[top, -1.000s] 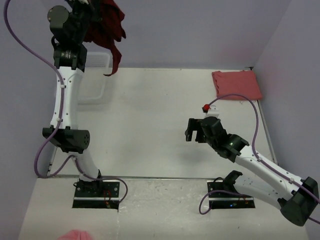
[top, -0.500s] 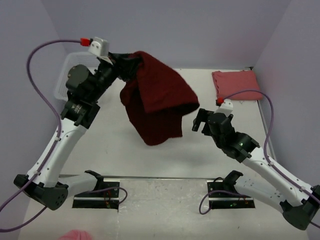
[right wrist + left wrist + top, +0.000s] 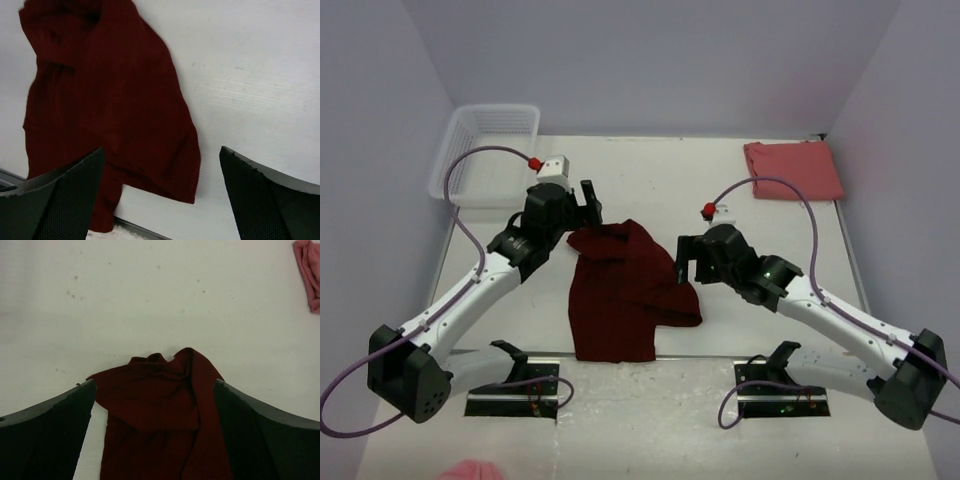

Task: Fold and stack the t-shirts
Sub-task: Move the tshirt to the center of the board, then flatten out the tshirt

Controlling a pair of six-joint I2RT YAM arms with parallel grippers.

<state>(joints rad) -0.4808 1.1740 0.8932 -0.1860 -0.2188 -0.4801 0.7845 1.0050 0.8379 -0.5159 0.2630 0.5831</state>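
Note:
The dark maroon t-shirt (image 3: 625, 295) lies crumpled on the table's near middle, its lower hem at the front edge. My left gripper (image 3: 588, 205) hovers just behind the shirt's bunched top end and is open; in the left wrist view the maroon cloth (image 3: 160, 410) lies loose between the wide-apart fingers (image 3: 50, 430). My right gripper (image 3: 685, 262) stands open at the shirt's right edge, over the maroon cloth (image 3: 100, 100) and its lower right corner. The salmon pink t-shirt (image 3: 792, 168) rests folded at the back right, also showing as the pink shirt (image 3: 310, 270).
A white mesh basket (image 3: 485, 150) stands at the back left corner. Purple walls close in the table (image 3: 620, 180) on three sides. The two arm bases (image 3: 510, 385) sit at the near edge.
My left arm swung the maroon shirt down from high over the basket onto the table and opened, letting it go. My right arm moved left toward the shirt.

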